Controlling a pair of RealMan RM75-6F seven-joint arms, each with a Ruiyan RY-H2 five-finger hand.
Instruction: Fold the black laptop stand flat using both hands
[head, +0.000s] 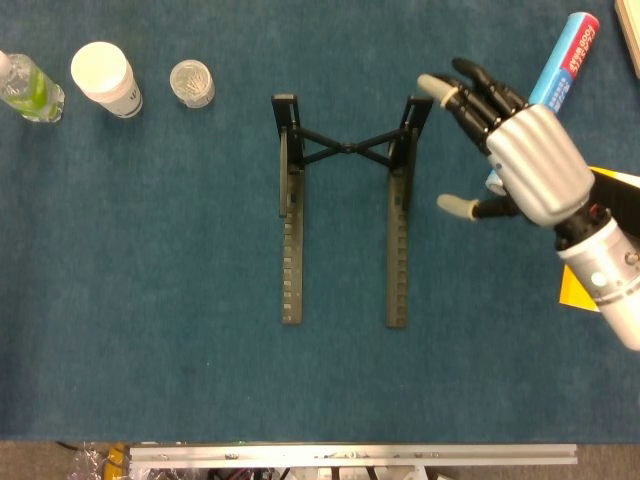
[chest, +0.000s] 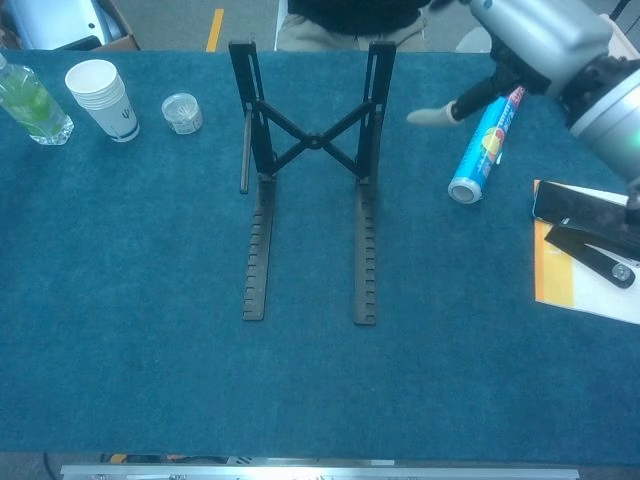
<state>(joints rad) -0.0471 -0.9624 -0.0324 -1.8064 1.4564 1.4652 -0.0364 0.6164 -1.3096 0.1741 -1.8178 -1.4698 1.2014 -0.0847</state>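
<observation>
black laptop stand unfolded on blue mat, right hand beside it, fingers wide, no legible writing

A: Black laptop stand, mid-table on the blue cloth; unfolded; two notched rails lying flat and parallel, well apart.

B: And the far end?

A: Two uprights standing at the far ends of the rails; crossed struts joining them in an X; a thin prop angled beside the left upright; nothing touching it.
</observation>
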